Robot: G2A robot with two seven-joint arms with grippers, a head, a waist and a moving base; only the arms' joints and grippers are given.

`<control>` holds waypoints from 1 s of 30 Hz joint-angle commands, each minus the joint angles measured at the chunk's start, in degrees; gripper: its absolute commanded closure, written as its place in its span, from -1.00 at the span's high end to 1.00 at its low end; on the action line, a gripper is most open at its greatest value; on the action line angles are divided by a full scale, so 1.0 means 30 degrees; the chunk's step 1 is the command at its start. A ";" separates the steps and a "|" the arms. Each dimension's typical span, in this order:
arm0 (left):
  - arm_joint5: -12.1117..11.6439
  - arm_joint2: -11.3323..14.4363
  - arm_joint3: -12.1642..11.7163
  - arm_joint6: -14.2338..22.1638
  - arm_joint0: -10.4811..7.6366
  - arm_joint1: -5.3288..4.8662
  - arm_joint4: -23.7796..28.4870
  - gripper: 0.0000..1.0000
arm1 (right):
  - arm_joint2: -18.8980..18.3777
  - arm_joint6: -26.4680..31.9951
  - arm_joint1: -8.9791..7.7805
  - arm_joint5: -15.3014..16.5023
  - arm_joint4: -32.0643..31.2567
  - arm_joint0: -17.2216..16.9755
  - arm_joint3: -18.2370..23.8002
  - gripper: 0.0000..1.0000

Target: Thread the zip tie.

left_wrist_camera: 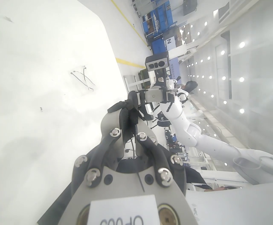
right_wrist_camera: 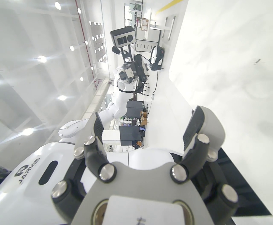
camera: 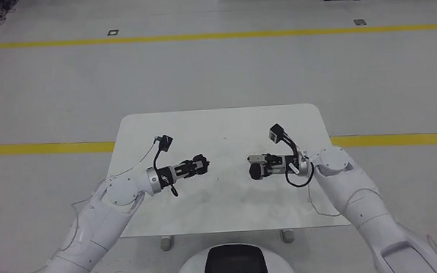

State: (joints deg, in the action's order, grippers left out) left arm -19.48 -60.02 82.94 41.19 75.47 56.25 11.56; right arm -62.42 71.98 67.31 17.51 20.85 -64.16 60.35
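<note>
Grey floor with yellow lines is surrounding the white table [camera: 218, 129], over which both arms are hanging tip to tip. The right gripper [right_wrist_camera: 146, 119] is sitting spread wide, holding nothing. The left gripper [left_wrist_camera: 127, 110] is facing it with fingers pressed together, and I cannot tell whether anything thin is pinched there. Several zip ties [left_wrist_camera: 83, 77] are lying crossed on the table, below and ahead of the left gripper, well apart from it. Being thin, flat and tangled, they are likely risking coming up together or slipping from the pads, spoiling head-to-tail alignment.

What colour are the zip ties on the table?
Dark grey zip ties, clearest in left wrist view.
</note>
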 commanded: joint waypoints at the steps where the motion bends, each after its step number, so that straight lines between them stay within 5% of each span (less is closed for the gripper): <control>1: 0.0000 0.0000 0.0000 0.0000 0.0000 0.0000 0.0000 -1.00 | 0.0052 -0.0116 -0.0065 -0.0290 -0.0759 0.0223 -0.0149 1.00; 14: 0.0000 0.0000 0.0000 0.0000 0.0000 0.0000 0.0000 -1.00 | 0.1940 -0.1963 -0.0121 -0.3449 -0.8011 0.2677 0.1016 1.00; 21: 0.0000 0.0000 0.0000 0.0000 0.0000 0.0000 0.0000 -1.00 | 0.3231 -0.2951 0.0226 -0.4759 -0.9502 0.3542 0.0971 1.00; 30: 0.0000 0.0000 0.0000 0.0000 0.0000 0.0000 0.0000 -1.00 | 0.3287 -0.2991 0.0244 -0.4818 -0.9537 0.3566 0.0937 1.00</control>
State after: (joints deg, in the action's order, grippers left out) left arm -19.48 -60.02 82.94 41.19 75.47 56.25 11.56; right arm -52.56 63.01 68.04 3.06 -7.76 -53.46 63.16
